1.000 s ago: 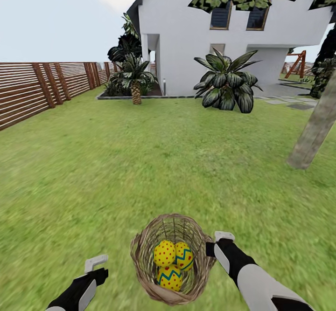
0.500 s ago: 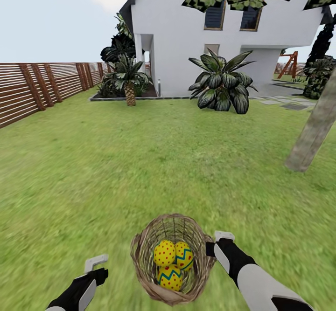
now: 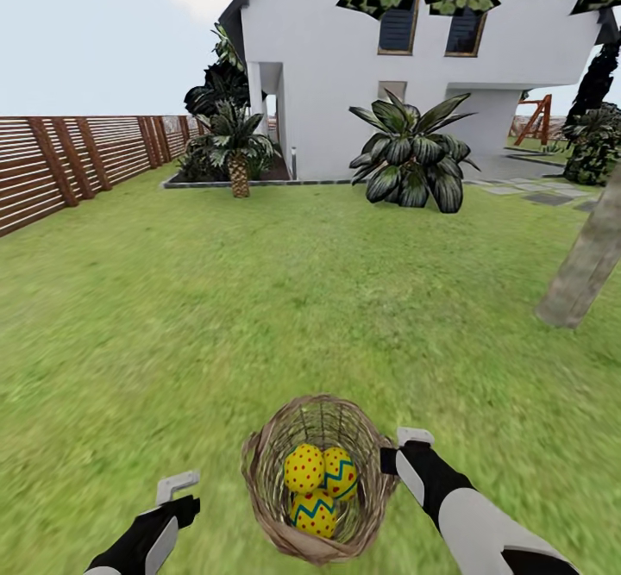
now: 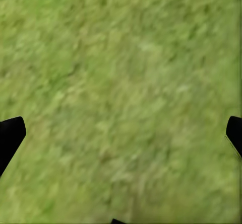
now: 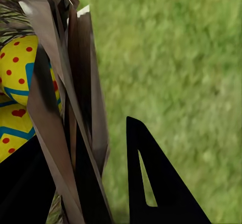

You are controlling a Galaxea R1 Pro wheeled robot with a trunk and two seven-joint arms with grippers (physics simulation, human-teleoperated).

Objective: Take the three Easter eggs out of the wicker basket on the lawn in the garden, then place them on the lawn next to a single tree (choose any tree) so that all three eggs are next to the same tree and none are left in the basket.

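upper trunk of tree cut off by head view's right edge; crown cropped at top. lowest of three easter eggs partly hidden behind the two above it. in right wrist view, eggs mostly screened by wall of wicker basket and cut by frame edge. fingers of right tool cropped at bottom; grip on basket rim not clear. fingers of left tool showing as dark tips at frame edges. lawn blurred.
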